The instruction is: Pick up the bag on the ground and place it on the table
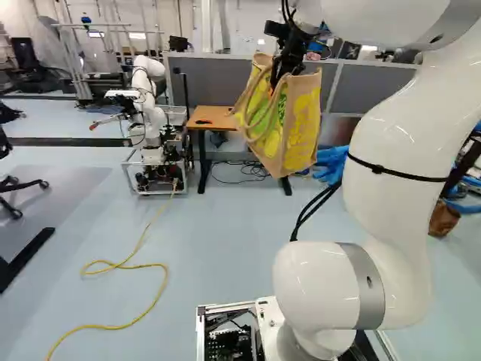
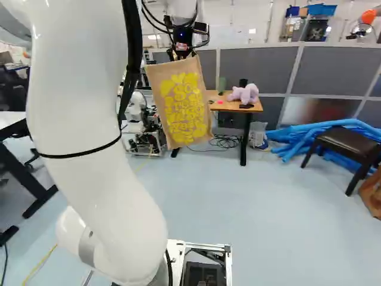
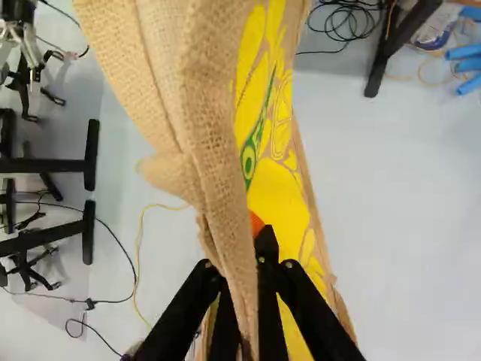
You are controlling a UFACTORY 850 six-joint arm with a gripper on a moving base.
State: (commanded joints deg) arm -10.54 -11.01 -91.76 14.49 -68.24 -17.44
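Observation:
High ahead of the base, my black gripper (image 1: 288, 63) is shut on the upper edge of the tan bag (image 1: 297, 128), which hangs in the air with yellow print and looped handles showing. In the right base view the bag (image 2: 181, 104) hangs tilted, partly overlapping the view of the wooden table (image 2: 229, 106). The wrist view has folded bag cloth (image 3: 225, 173) pinched between both fingers of the gripper (image 3: 244, 274). Cloth hides part of the fingers.
A pink plush toy (image 2: 244, 93) and small items lie on the table. Another robot (image 1: 150, 113) stands left of it in the left base view. A yellow cable (image 1: 143, 265) crosses the floor. Blue tubes (image 2: 292, 140) and a dark stool (image 2: 342, 140) are at the right.

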